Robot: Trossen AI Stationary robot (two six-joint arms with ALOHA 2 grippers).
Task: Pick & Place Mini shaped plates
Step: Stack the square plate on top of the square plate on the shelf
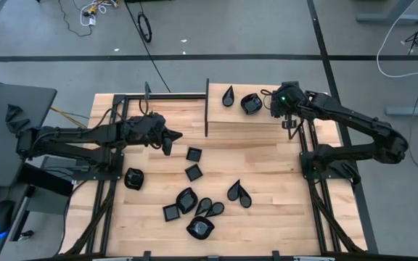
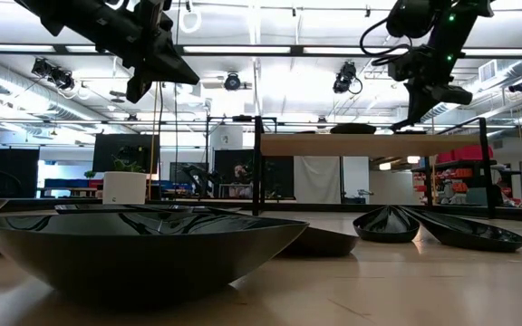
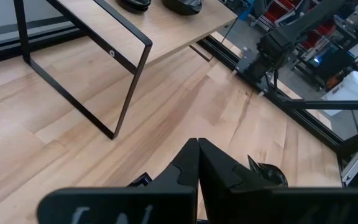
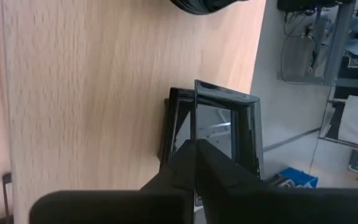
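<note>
No brand, label or writing could be read anywhere.

From above, the wooden table (image 1: 267, 167) carried a raised shelf (image 1: 245, 119) at about 12 o'clock, with a teardrop plate (image 1: 228, 96) and a rounded plate (image 1: 250, 104) on it. The other black plates (image 1: 192, 200) lay scattered from the middle toward 6 o'clock. The left gripper (image 1: 173, 136) reached from 9 o'clock toward the centre, held above the boards. The right gripper (image 1: 276, 104) bent in over the shelf's 3 o'clock end.

The level view alone showed both grippers well above the table, a wide plate (image 2: 143, 249) close up, and a white pot (image 2: 124, 186) with a plant behind.

The left wrist view showed its fingers (image 3: 188, 165) pressed together on nothing, the shelf's black frame (image 3: 126, 81) ahead.

The right wrist view showed a square plate (image 4: 219, 127) on the shelf's edge, with that arm's fingers (image 4: 194, 158) closed together directly in front of it; whether they pinched its rim I couldn't tell.
</note>
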